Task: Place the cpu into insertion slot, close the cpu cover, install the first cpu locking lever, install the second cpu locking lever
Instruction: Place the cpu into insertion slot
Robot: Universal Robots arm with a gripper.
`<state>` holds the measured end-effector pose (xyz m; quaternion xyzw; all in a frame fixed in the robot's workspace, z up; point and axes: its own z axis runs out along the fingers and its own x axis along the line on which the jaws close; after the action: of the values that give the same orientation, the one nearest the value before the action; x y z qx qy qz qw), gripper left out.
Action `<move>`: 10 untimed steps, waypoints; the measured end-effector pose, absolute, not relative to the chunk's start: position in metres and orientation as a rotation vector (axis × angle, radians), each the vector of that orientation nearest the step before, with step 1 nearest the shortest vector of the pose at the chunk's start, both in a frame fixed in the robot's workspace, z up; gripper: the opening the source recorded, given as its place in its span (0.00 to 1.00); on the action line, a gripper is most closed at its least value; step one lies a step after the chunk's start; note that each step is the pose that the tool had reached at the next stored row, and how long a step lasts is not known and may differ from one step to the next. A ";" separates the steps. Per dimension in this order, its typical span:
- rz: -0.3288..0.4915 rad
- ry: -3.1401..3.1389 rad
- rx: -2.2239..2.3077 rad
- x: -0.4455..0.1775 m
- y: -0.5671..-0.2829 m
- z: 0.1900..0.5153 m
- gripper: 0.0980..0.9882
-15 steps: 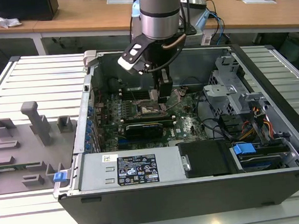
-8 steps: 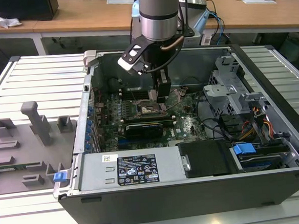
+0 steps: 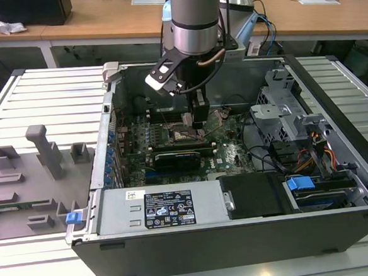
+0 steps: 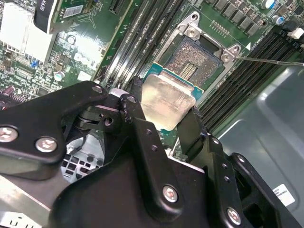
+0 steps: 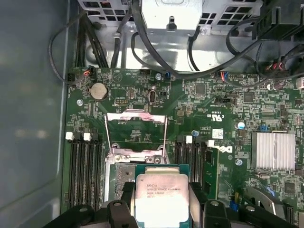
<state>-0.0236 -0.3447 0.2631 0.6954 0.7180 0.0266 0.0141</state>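
In the exterior view, the arm is reaching down into the open computer case (image 3: pixel 242 244) on the bench (image 3: pixel 42 97). The end effector (image 3: pixel 198 119) is hanging just above the green board (image 3: pixel 232 150), over the socket area.

In the second wrist view, the end effector is pinching the chip (image 4: pixel 167 107) by two opposite edges. Its black fingers (image 4: pixel 142 128) are pressing in from either side, and the chip's silver top is facing the camera. The socket (image 4: pixel 197 61) is lying open just beyond the chip with its pin field bare. Whether the chip is touching it, I cannot tell.

In the first wrist view, the chip (image 5: pixel 161 197) is overlapping one side of the socket (image 5: pixel 121 175), and the cover (image 5: pixel 137 135) is standing swung back, leaving the opening free.

Doing this placement well probably means squaring the chip's edges with the socket rim and keeping it level. It should go straight down and never slide across the fragile pins. A tilted or offset drop is the likely way to bend them.
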 end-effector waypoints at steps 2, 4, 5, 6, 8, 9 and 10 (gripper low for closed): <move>0.083 2.235 2.166 -0.024 -0.343 0.262 0.49; 0.083 2.234 2.167 -0.025 -0.341 0.260 0.49; 0.083 2.234 2.167 -0.026 -0.340 0.259 0.49; 0.083 2.234 2.167 -0.026 -0.339 0.258 0.49; 0.083 2.234 2.167 -0.026 -0.336 0.255 0.49; 0.083 2.234 2.167 -0.026 -0.334 0.253 0.49; 0.083 2.233 2.168 -0.026 -0.333 0.252 0.49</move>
<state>-0.0263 -0.3326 0.2519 0.6961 0.7173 0.0266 0.0140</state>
